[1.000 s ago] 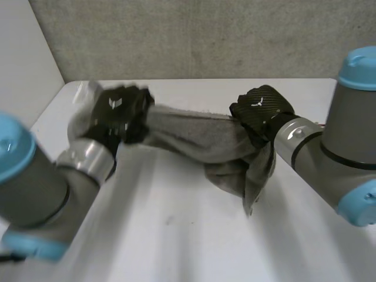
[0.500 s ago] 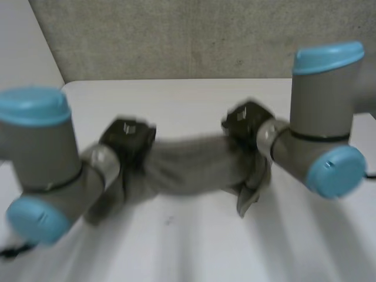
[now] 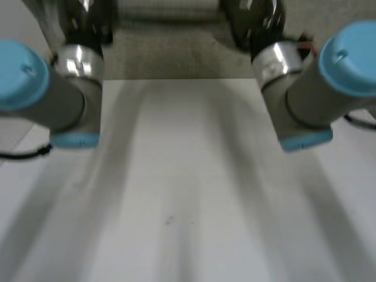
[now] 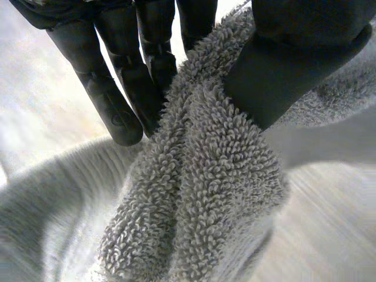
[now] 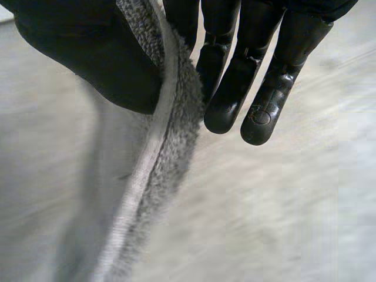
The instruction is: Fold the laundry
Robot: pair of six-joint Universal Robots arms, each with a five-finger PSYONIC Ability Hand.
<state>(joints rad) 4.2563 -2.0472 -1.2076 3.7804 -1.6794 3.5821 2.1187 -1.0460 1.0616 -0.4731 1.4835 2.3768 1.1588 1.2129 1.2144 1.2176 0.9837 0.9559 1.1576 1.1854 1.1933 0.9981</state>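
— Fingers [image 4: 117, 94] on the left hand [image 4: 147, 35]: what are they doing?
— They are pressing a bunched fold of the grey towel [image 4: 205, 188] against the thumb [image 4: 288, 70] and pinching it tight. Looped pile is bulging out below the pinch.
— And the right hand [image 5: 247, 70]?
— It is pinching the towel's hemmed edge [image 5: 154, 153] between its thumb and its fingers, which are lying straight and close together. The cloth is trailing down from that grip.
— So where is the towel hanging?
— It is hanging from both hands at once, one part in each pinch. I am not managing to tell whether its lower part is touching anything.
— And around it?
— In the head view the grey arms [image 3: 59, 100] are reaching up and away over the white bench [image 3: 176, 200], with a rough grey wall [image 3: 170, 53] standing behind it.
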